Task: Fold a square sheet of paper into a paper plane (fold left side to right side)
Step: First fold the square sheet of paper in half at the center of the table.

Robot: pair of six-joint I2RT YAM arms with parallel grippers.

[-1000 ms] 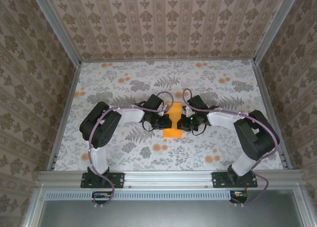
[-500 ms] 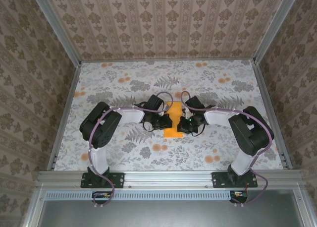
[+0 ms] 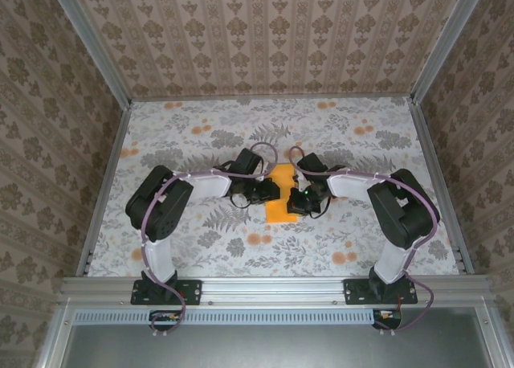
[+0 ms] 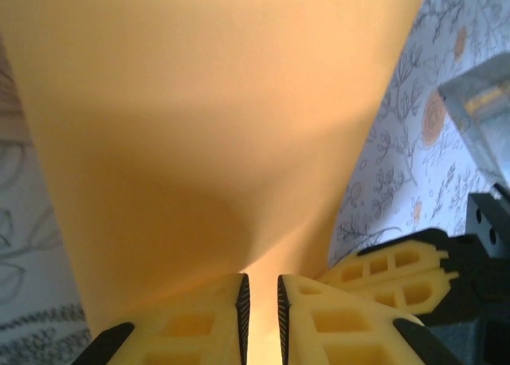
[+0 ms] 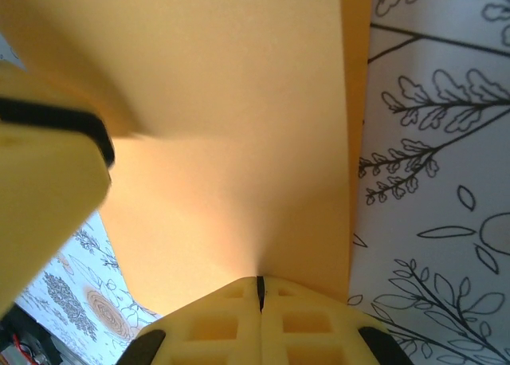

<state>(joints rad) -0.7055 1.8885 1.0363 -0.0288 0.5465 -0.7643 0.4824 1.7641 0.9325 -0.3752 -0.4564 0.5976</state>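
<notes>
Your sheet of paper (image 3: 277, 214) lies folded into a thin strip in the middle of the flowery table (image 3: 201, 135), right between the two arms. Your right gripper (image 5: 259, 284) is squeezed tight on it. The orange paper comes straight up out of the line where its two fingers meet. Your left gripper (image 4: 259, 289) is a little loose: its fingers (image 4: 199, 325) stand a small bit apart, with only the paper's flat face showing through the crack between them. The two grippers sit just beside each other — one on each side of the strip.
</notes>
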